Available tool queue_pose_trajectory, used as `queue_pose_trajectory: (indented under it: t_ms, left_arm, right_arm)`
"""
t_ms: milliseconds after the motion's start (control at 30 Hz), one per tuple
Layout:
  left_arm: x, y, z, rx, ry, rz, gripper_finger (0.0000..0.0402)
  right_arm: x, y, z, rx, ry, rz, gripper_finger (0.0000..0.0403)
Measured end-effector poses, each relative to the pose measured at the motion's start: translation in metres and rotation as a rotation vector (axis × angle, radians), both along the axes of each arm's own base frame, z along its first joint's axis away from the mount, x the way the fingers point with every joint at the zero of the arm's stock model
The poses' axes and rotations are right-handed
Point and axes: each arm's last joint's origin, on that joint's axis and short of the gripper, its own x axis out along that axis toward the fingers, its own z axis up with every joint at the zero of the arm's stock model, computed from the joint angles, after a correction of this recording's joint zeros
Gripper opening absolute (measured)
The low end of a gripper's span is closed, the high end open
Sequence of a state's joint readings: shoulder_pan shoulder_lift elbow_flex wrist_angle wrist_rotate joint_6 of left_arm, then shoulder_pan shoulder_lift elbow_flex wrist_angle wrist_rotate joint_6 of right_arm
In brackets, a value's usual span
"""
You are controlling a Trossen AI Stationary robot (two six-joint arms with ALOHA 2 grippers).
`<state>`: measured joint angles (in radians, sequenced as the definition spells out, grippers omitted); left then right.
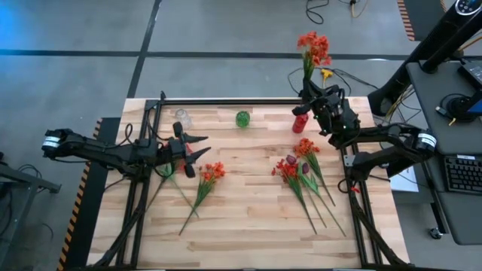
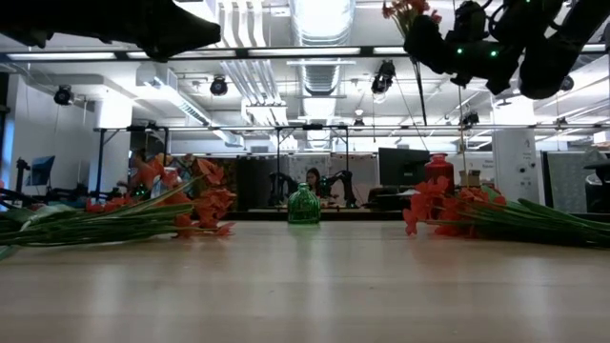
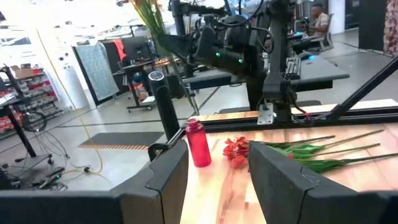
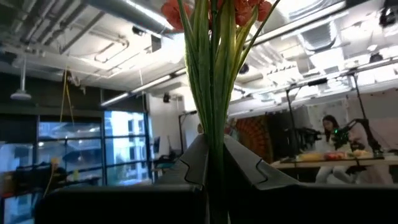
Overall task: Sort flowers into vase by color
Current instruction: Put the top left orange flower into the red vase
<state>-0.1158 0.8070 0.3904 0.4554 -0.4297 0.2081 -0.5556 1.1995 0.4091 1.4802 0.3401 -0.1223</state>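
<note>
My right gripper (image 1: 307, 96) is at the table's far right, above the red vase (image 1: 300, 121), shut on a bunch of red-orange clustered flowers (image 1: 313, 47) that stands upright with its blooms above the fingers. Their thin stems (image 2: 420, 95) run down toward the red vase (image 2: 438, 171). My left gripper (image 1: 199, 147) hovers open over the table's left part, beside a loose orange flower bunch (image 1: 205, 181) lying flat on the wood. More red, orange and maroon flowers (image 1: 301, 169) lie flat at the right. A green vase (image 1: 242, 118) and a clear vase (image 1: 181, 117) stand at the far edge. My right gripper pinches the green stems (image 4: 214, 124) of the bunch between its two fingers, some way below the blooms (image 4: 214, 9). The fingers lie across the stems. The bunch is upright and lifted off the table; I cannot tell whether its lower end reaches into the red vase.
A metal frame runs along the table's far, left and right edges (image 1: 226, 100). The middle and near part of the wooden top (image 1: 248, 218) is bare. Desks, monitors and a seated person (image 2: 312, 181) show in the room beyond the far edge.
</note>
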Motion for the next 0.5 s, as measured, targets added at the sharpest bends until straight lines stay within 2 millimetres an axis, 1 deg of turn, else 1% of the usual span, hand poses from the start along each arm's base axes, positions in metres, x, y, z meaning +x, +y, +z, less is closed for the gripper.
queue_pose_trajectory:
  t_ms: [100,167,300,367,433,500]
  left_arm:
    - [0.000,0.000,0.000,0.006,0.002,0.000,0.0150]
    - [0.000,0.000,0.000,0.015,0.005,0.001,0.0150]
    - [0.000,0.000,0.000,0.021,0.007,0.001,0.0150]
    - [0.000,0.000,0.000,0.021,0.007,0.001,0.0150]
    - [0.000,0.000,0.000,0.022,0.007,0.002,0.0150]
    - [0.000,0.000,0.000,0.021,0.007,0.002,0.0150]
  right_arm:
    - [-0.003,-0.001,0.001,0.013,0.023,-0.005,0.0022]
    - [-0.005,-0.005,0.006,0.004,0.001,-0.017,0.0022]
    - [-0.006,-0.019,0.021,-0.010,-0.009,-0.055,0.0022]
    - [-0.006,-0.027,0.023,0.011,0.017,-0.060,0.0022]
    - [-0.006,-0.031,0.021,-0.003,0.029,0.023,0.0022]
    - [-0.008,-0.029,0.021,-0.044,0.001,0.100,0.0022]
